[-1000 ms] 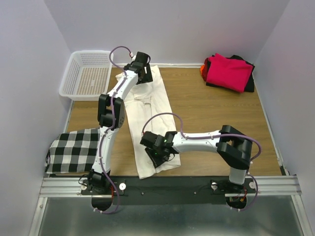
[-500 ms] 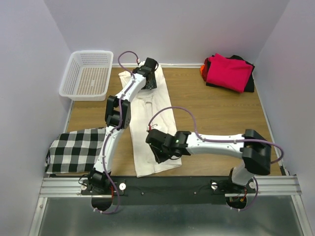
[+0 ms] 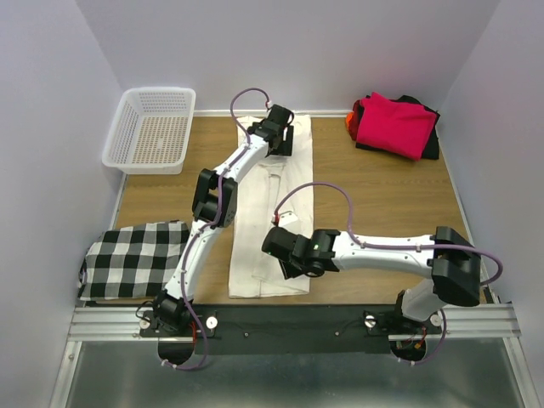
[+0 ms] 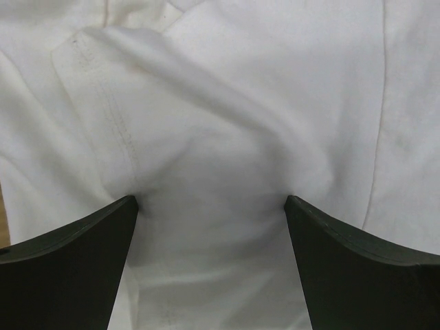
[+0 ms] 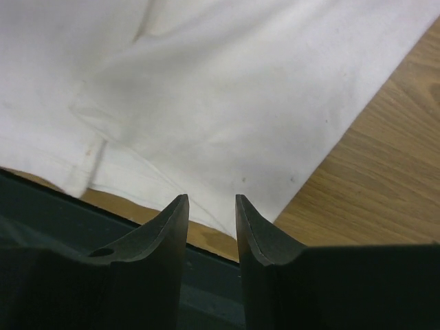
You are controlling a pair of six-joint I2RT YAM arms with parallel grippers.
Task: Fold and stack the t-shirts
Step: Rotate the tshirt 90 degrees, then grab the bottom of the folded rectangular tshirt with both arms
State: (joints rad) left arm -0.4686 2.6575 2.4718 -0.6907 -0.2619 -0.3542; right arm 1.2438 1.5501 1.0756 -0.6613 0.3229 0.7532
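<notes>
The cream t-shirt lies as a long narrow strip from the near edge to the back of the table. My left gripper is at its far end, open wide, fingertips pressed onto the fabric, which bulges between them. Over the strip's near right corner is my right gripper, its jaws narrowly open with nothing between them. The magenta-red t-shirt lies folded at the back right on a black one, with an orange one showing at the left edge.
A white mesh basket stands at the back left. A black-and-white checked cloth lies at the near left. Bare wooden table separates the strip from the folded stack. A black rail runs along the near edge.
My left gripper has swung right across the shirt's far end, and that end now lies further right and straighter. The right gripper has shifted right along the near end.
</notes>
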